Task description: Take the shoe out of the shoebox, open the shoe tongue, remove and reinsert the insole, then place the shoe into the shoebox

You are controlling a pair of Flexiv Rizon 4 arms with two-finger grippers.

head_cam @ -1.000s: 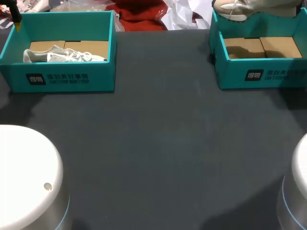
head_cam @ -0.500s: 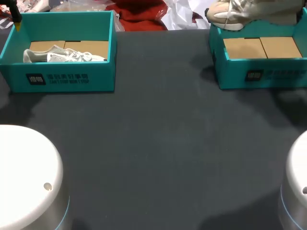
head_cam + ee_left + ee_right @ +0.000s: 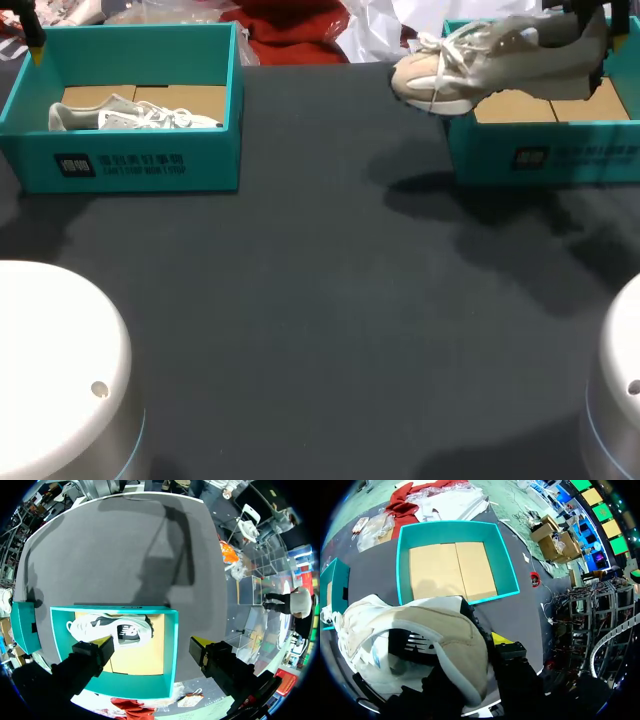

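In the upper right of the head view, the right hand was pinching the beige shoe by its heel and holding it clear of the table. The shoe hung roughly level, its heel above the right shoebox and its laced toe jutting past that box's left wall toward the middle of the frame. Its shadow lay on the dark table below. In the right wrist view, the shoe's heel collar filled the space at the fingers, one yellow tip showed beside it, and the teal box lay open ahead with only its brown cardboard floor showing. In the upper left of the head view, the left shoebox held a pale shoe lying on its side. The left hand hung above that box with its fingers spread wide and gripping nothing.
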